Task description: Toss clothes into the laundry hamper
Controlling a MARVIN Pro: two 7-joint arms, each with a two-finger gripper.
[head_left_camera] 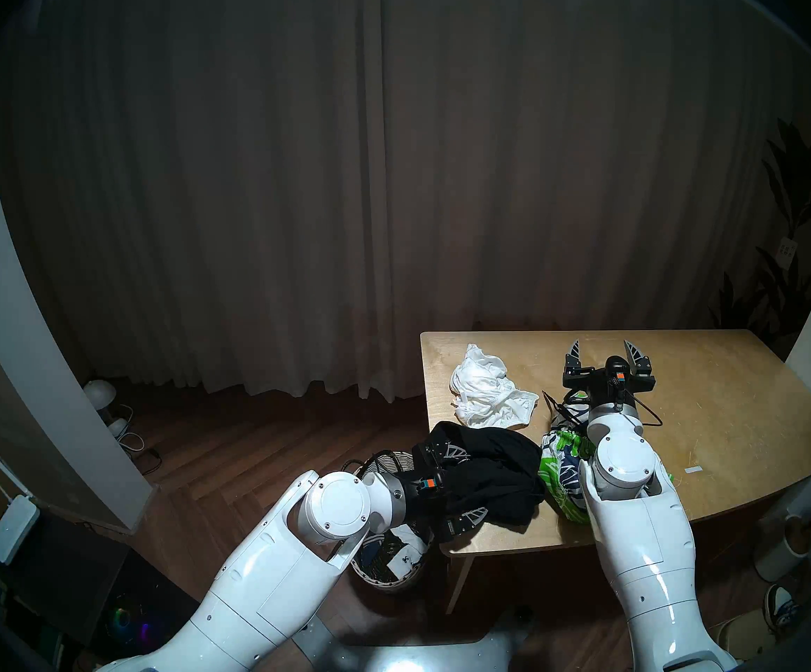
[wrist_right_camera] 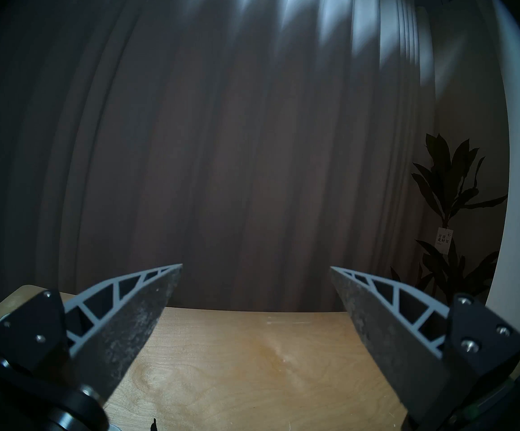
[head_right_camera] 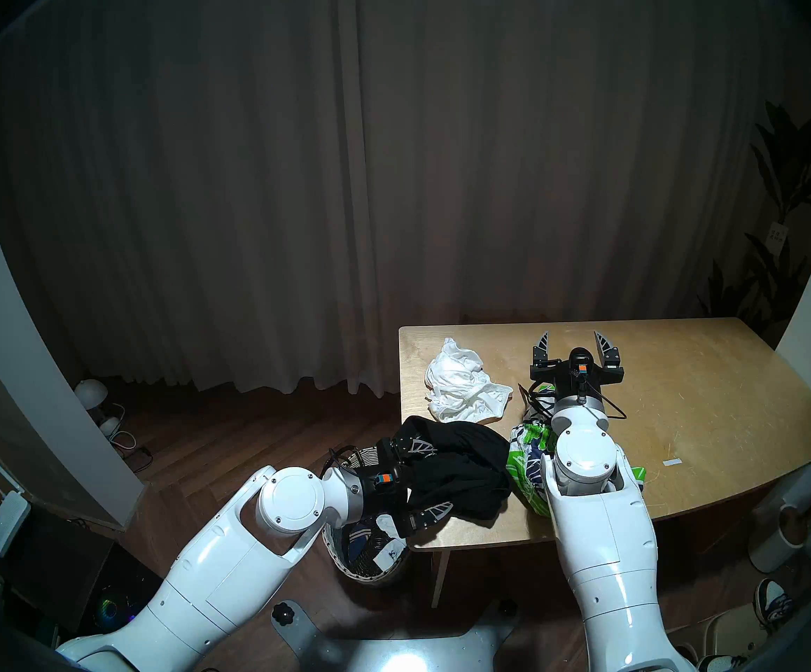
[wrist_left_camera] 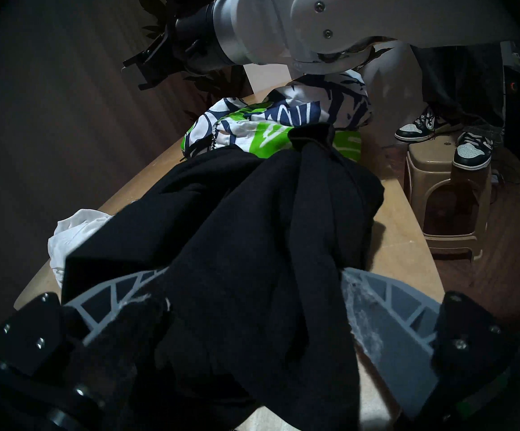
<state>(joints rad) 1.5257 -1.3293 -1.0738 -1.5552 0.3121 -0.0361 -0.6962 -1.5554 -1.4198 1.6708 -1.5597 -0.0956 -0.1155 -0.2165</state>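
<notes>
Currently the left gripper (head_left_camera: 456, 484) stands with its jaws spread wide on either side of the black garment (head_left_camera: 495, 467), which lies bunched at the lower left corner of the counter (head_left_camera: 713, 414); the left wrist view shows cloth filling the gap between both fingers, but no closure on it yet. To perform this step well, the jaws should be pushed deep enough that a thick fold, not a single loose layer, sits between the pads before closing. The leaf-print garment (head_left_camera: 561, 467) touches the black one on its right side, so the bite should stay left of that seam to avoid dragging both. The white garment (head_left_camera: 486, 387) lies just above in the frame, near but clear of the fingers. The laundry hamper (head_left_camera: 389, 567) stands on the floor directly below the counter's left corner, largely hidden by the left arm, with some cloth already inside; a short lift and swing leftward should suffice. The right gripper (head_left_camera: 604, 356) hangs over the bare counter middle, jaws wide and empty.
</notes>
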